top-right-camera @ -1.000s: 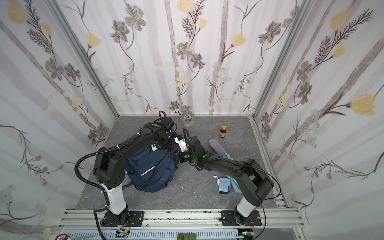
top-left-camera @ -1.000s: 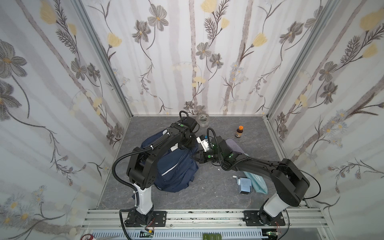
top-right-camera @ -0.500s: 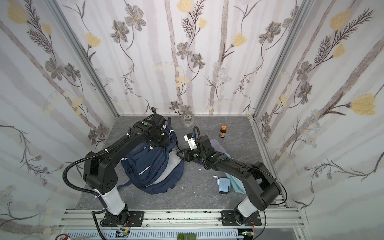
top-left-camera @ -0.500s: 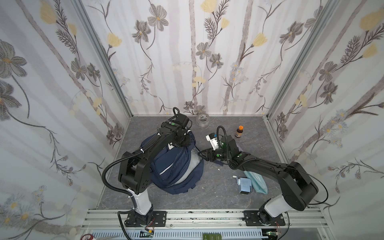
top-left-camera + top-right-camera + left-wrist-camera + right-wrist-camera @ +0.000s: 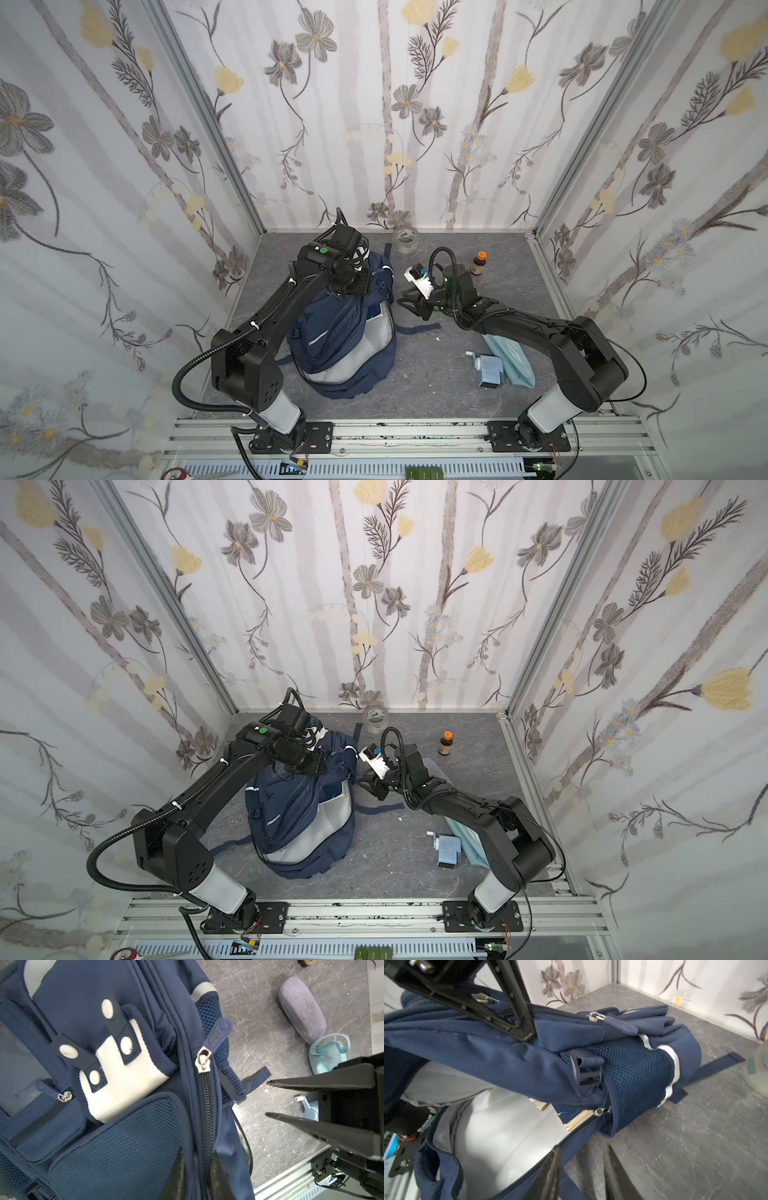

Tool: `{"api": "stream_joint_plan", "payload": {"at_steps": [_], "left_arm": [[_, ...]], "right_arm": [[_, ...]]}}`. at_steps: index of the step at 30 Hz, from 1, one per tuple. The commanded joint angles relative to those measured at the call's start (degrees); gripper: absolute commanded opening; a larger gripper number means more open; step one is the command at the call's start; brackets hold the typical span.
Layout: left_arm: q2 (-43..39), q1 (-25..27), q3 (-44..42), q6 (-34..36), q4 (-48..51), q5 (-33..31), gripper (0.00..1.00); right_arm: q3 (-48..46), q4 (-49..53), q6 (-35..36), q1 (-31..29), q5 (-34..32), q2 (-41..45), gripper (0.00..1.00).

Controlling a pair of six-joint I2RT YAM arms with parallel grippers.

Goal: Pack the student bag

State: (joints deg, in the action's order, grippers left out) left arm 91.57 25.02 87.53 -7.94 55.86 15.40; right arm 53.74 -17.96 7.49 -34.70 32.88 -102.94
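Grey marbled counter (image 5: 436,374), floral walls behind. Navy bag (image 5: 345,332) sits left of centre on the counter, main compartment unzipped and pale lining showing. Left gripper (image 5: 525,1032) is pinched closed on the bag's upper flap beside a zip. Right gripper (image 5: 268,1098), just beside the bag, is partly open and empty. Bottle (image 5: 478,266) stands farther right.

1. The left claw (image 5: 526,1034), a second ago right beside the right claw (image 5: 267,1098), now sits a little farther left, with its jaws clamped on the zip edge of the student bag (image 5: 332,332).
2. The bag's upper flap has come away with the left claw. Beneath that claw the main compartment now gapes, showing the pale lining (image 5: 498,1126).
3. The right claw was pinched together before. Its jaws now stand apart and empty, just beside the bag's open rim.
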Motion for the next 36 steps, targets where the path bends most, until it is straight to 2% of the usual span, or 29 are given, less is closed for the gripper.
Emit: {"api": "stream_joint_plan", "payload": {"at_steps": [1,7,9,12,16,21,26,30,36], "left_arm": [[-0.8,-0.1,-0.5,0.2,-2.8,2.3,0.0],[-1.0,-0.1,0.0,-0.4,-3.2,1.9,0.0],[-0.9,-0.1,0.1,-0.7,-3.3,1.8,0.0],[-0.4,-0.1,0.2,-1.7,-3.8,2.4,0.0],[0.3,-0.1,0.3,-3.0,-4.5,3.8,0.0],[0.6,-0.1,0.6,-4.0,-4.9,4.3,0.0],[0.7,-0.1,0.7,-5.2,-5.6,4.7,0.0],[0.8,0.0,0.3,-5.8,-6.3,4.9,0.0],[1.4,0.0,0.5,-6.6,-6.5,5.5,0.0]], "right_arm": [[2.3,0.8,9.9,-0.1,2.1,-2.1,0.26],[2.7,2.3,20.6,-0.8,3.1,-3.8,0.17],[3.7,3.4,21.9,-0.9,2.6,-4.7,0.15],[6.1,6.0,20.8,-1.1,2.4,-6.6,0.18],[6.1,3.6,17.4,-2.7,-2.4,-8.0,0.26],[9.3,3.3,7.3,-2.4,-5.2,-11.3,0.38],[8.0,-1.3,-5.8,-1.2,-5.7,-12.2,0.45],[6.6,-5.3,-18.5,-0.2,-1.0,-13.5,0.47],[3.1,-22.0,-40.7,0.4,6.2,-16.6,0.47]]}}
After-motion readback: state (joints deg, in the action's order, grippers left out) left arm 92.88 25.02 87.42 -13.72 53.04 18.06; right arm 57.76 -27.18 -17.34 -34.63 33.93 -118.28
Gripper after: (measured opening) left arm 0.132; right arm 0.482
